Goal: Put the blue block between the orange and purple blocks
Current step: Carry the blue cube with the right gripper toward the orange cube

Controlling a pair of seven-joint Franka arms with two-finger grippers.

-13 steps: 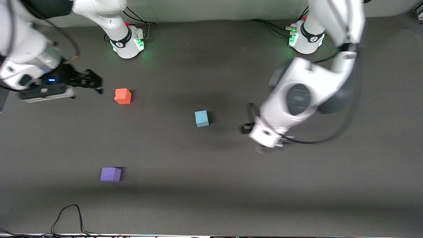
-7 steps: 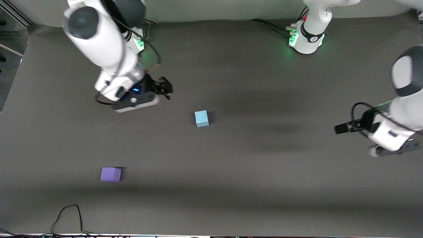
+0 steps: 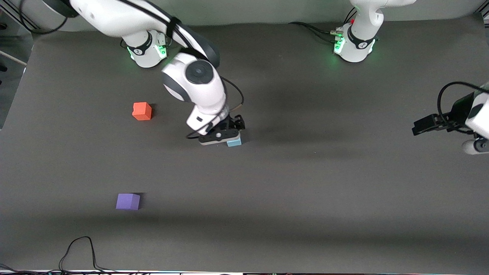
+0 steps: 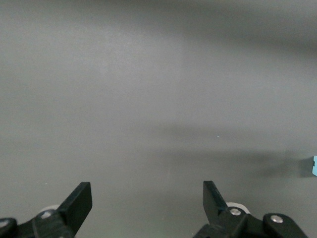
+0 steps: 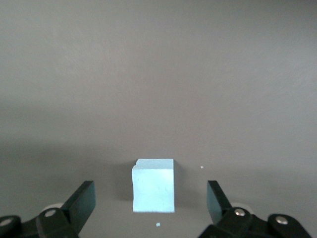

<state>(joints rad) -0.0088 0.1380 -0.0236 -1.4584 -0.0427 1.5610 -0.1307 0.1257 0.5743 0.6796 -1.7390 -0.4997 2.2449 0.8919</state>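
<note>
Blue block [image 5: 154, 185]: small pale sky-blue matte cube, flat faces, crisp edges, sitting square on the dark grey table [image 3: 344, 198]. In the front view only a sliver of it [image 3: 234, 143] shows under the right gripper; a tiny pale speck lies on the table just by it in the right wrist view. It sits mid-table, not lifted.

Right gripper [image 5: 148, 206] is directly over the blue block, fingers [image 5: 81, 201] spread wide, one on each side of the cube with clear gaps, not touching it. In the front view the same gripper [image 3: 229, 131] covers most of the block.

Orange block [image 3: 142, 111]: orange-red cube, from the blue block toward the right arm's end of the table and a bit farther from the front camera, well apart. Purple block [image 3: 128, 201]: violet cube, from the blue block toward the right arm's end too, and clearly nearer to the front camera, well apart. Blue block is not between them; it lies off to the side of both.

Left gripper [image 4: 147, 198] waits far from the blue block, over bare table at the left arm's end [image 3: 422, 126], fingers [image 4: 79, 201] apart, holding nothing. A thin edge of the blue block [image 4: 314, 166] just shows at the frame edge of the left wrist view.
</note>
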